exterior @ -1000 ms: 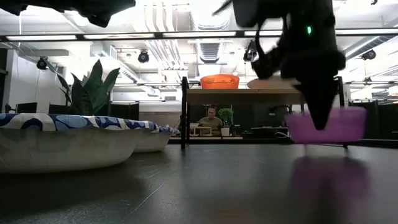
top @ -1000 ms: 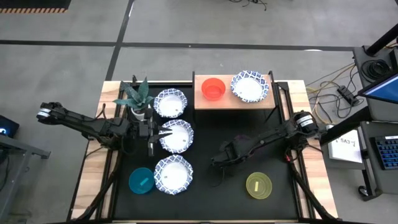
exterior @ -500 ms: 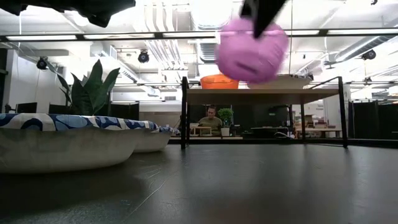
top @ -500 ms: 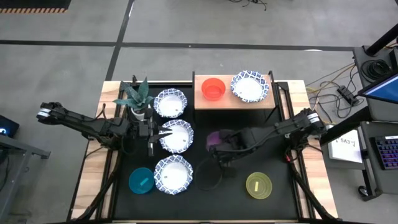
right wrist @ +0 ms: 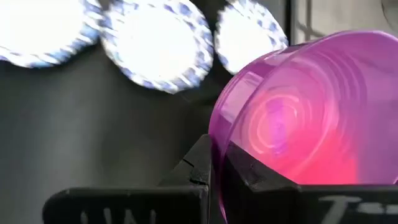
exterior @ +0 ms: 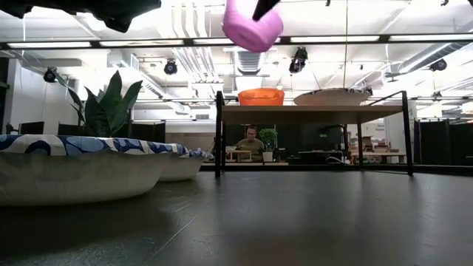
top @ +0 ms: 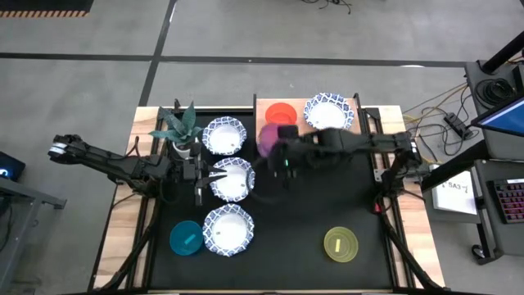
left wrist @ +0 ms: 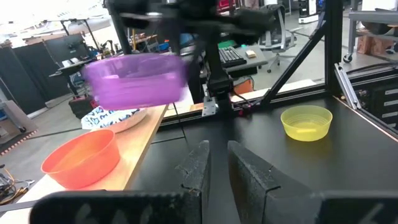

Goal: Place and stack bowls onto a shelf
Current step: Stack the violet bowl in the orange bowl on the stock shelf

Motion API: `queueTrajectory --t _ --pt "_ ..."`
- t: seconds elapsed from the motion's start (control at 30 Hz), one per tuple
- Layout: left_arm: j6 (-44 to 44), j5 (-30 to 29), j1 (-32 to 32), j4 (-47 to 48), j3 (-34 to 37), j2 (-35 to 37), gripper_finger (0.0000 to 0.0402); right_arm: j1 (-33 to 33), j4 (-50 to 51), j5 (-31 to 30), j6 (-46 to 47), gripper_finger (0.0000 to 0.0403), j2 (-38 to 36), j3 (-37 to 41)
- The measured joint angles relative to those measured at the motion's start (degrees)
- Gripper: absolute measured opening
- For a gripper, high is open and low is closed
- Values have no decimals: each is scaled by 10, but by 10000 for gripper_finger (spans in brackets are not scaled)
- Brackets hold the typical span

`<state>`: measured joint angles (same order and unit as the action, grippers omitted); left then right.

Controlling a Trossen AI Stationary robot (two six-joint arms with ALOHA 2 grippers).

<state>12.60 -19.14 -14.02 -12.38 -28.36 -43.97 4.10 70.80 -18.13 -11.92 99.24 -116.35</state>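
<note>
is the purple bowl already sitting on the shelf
No, in the low view the purple bowl hangs well above the shelf, gripped by the right tool.

purple bowl (exterior: 253, 24) aloft, tilted | red bowl (exterior: 260, 97) and white bowl (exterior: 332, 97) on shelf (exterior: 310, 108)

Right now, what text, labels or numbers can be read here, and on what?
None reads cleanly.
White sheet beside the table: dark print, too small to read.
Right tool, holding the purple bowl: pale lettering on its housing, too blurred to read.
</note>
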Motion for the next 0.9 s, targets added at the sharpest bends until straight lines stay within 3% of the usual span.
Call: queueTrajectory --t 0.2,0.4,0.9 --pt "2 0 0 0 0 0 38 -100 26 2 -60 8 2 -3" --pt "2 0 0 0 0 0 38 -176 13 51 -89 8 3 18" --pt "2 0 0 0 0 0 38 -203 -42 44 -136 8 3 73"
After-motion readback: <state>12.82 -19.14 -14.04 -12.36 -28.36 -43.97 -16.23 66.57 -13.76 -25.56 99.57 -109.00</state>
